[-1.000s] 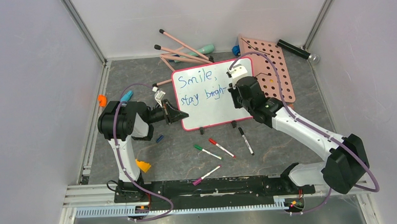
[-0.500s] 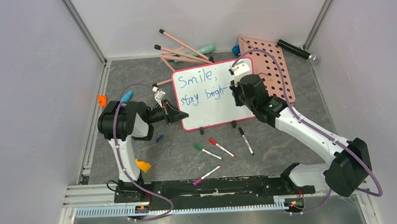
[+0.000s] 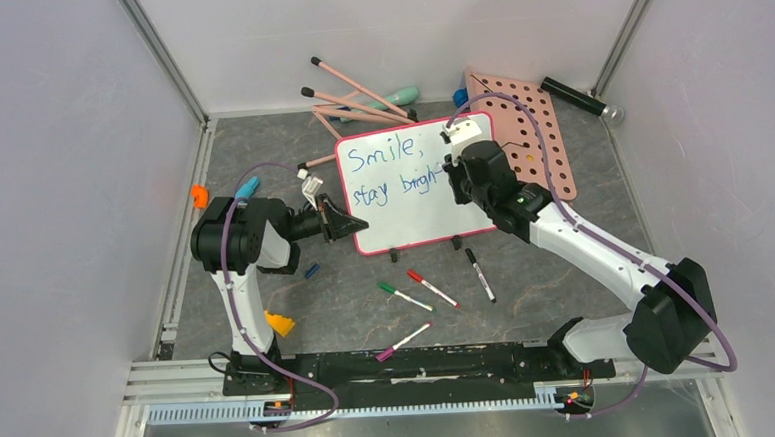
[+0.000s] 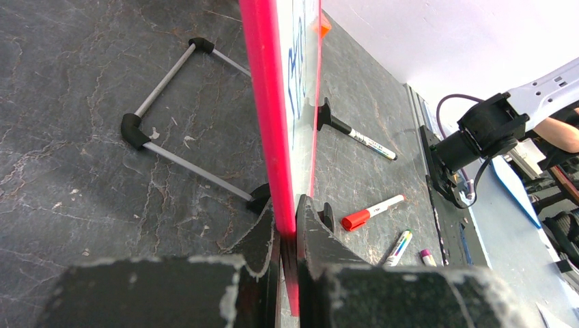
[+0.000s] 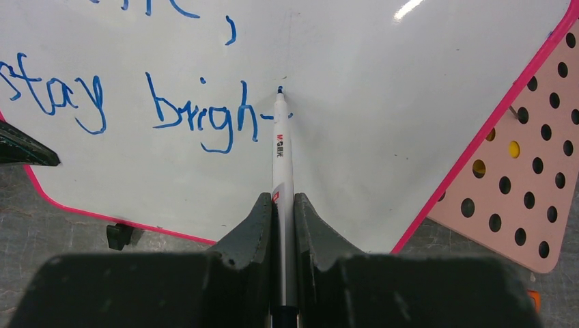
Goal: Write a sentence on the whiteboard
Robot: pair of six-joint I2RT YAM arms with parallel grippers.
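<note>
Whiteboard is sitting near the middle of a dark grey stone-look table, propped on two black feet and leaning back on a wire stand. White walls are closing the cell in at 9, 12 and 3 o'clock. Pink pegboard is lying just beside the board at its 2 o'clock. Pink sticks are lying in a heap at 12, and four loose markers are lying apart at 6. Blue sentence is running in two lines, "Smile," over "stay brigh", with the last letter partly hiding behind the pen.

Left claw is sitting at the board's 8 o'clock corner, clenched on the pink-red rim, one finger pressing each face. Right claw is reaching in from 4 o'clock, nearly closed, grasping a white marker by the barrel. The blue tip is touching the board just past "brigh"
</note>
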